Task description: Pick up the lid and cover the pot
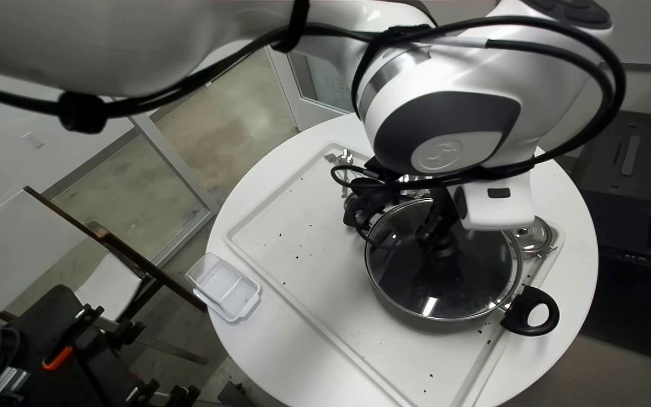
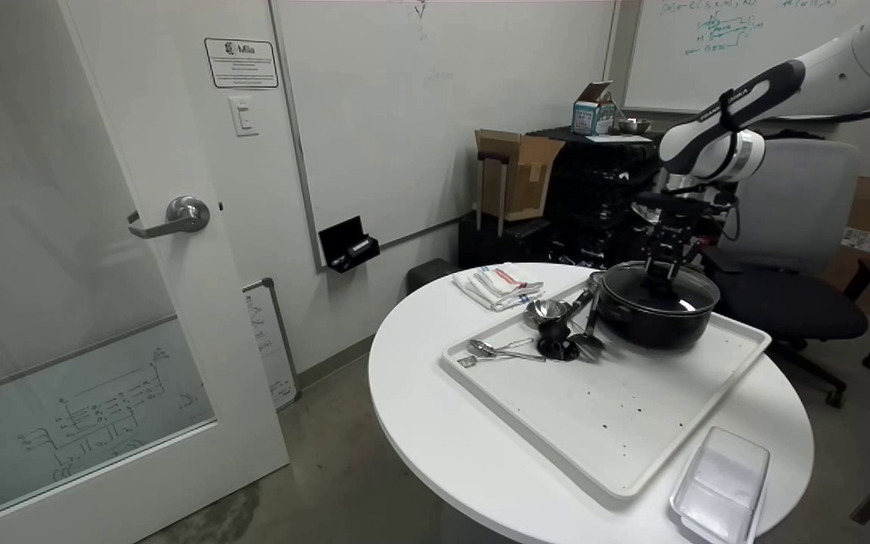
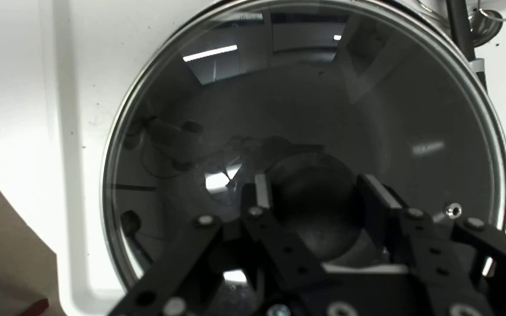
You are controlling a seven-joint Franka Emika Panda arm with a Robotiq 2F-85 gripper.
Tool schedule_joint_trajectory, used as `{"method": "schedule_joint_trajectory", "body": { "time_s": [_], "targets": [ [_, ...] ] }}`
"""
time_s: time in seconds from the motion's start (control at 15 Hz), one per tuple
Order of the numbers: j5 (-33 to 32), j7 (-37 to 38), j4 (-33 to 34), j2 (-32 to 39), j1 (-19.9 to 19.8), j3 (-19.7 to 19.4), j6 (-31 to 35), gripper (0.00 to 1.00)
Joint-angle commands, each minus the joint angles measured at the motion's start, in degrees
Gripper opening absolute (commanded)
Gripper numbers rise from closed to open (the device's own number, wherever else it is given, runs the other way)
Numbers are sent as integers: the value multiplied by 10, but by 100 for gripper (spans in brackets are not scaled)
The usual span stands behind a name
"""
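Directly below the hand [image 3: 319, 191], which clasps its black knob [image 3: 316, 224]: one glass lid [image 3: 297, 118]; beneath that, black pot [image 2: 654, 326].

The round white table [image 2: 420, 412] carries a white tray [image 2: 631, 400], a clear plastic box [image 2: 725, 480] near the table's edge, and a folded, striped cloth [image 2: 497, 287] beside the tray.

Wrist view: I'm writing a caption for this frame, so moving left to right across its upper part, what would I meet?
White tabletop → the tray's left wall → glass lid → black handle → small rounded metal piece.
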Motion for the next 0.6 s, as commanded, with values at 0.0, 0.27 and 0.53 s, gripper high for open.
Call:
{"method": "schedule_joint_trajectory", "body": {
  "time_s": [0.0,0.27,0.53],
  "targets": [
    [-1,11,33,8,-5,4,-18,26],
    [3,8,30,5,-6,9,-15,26],
    [5,5,26,3,-6,12,-12,26]
  ]
}}
